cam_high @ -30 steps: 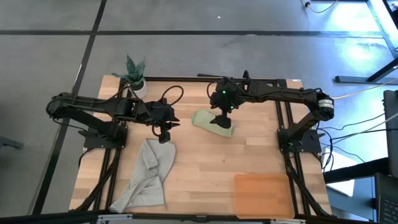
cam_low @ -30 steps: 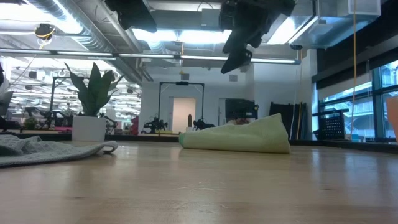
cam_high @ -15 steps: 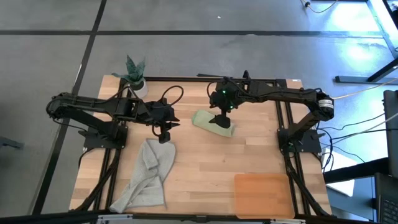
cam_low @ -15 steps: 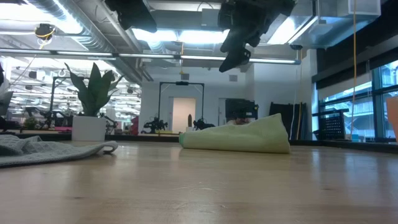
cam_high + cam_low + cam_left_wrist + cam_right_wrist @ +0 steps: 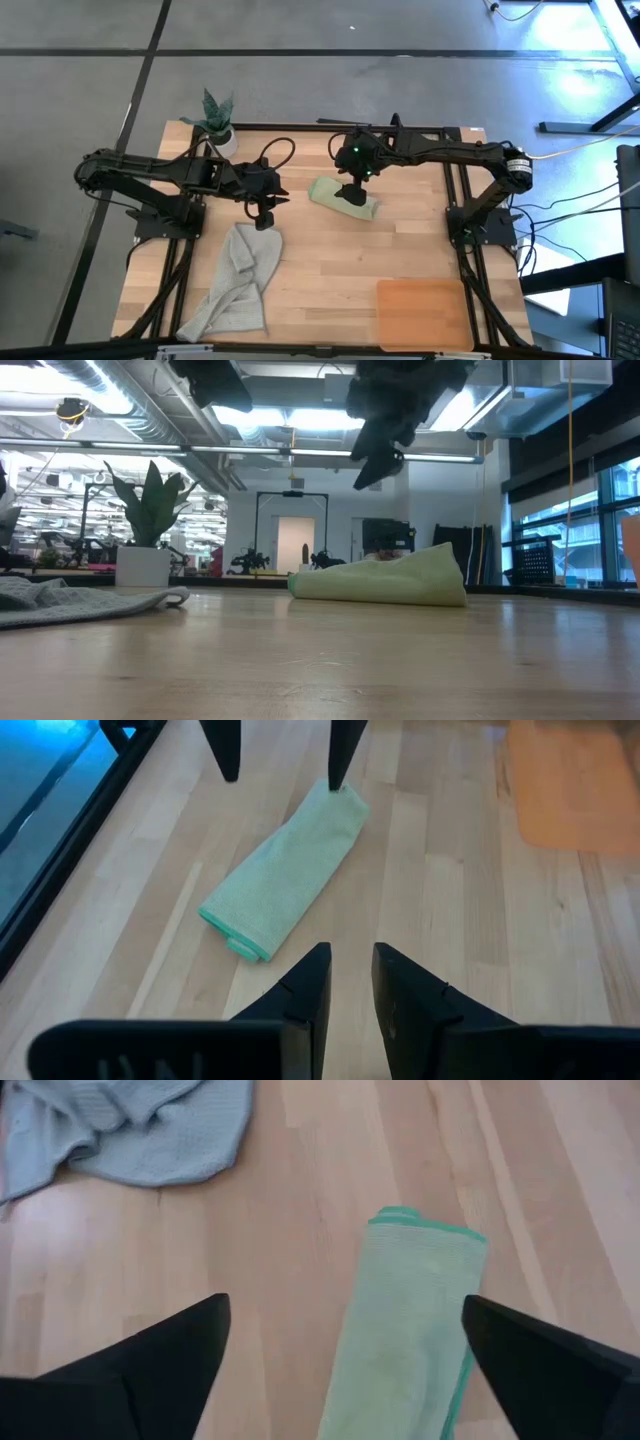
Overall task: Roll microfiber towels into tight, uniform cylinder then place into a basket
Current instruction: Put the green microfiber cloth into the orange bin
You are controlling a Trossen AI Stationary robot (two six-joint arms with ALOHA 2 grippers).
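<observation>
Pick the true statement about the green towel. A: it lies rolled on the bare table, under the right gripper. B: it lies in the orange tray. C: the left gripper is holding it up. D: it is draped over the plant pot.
A: the green towel lies rolled on the wood table, with the right gripper open above it and the tray far off.

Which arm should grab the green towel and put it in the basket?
Probably the right: its open end effector hangs right over the rolled green towel, on the basket's side. The left end effector hovers by the grey towel.
</observation>
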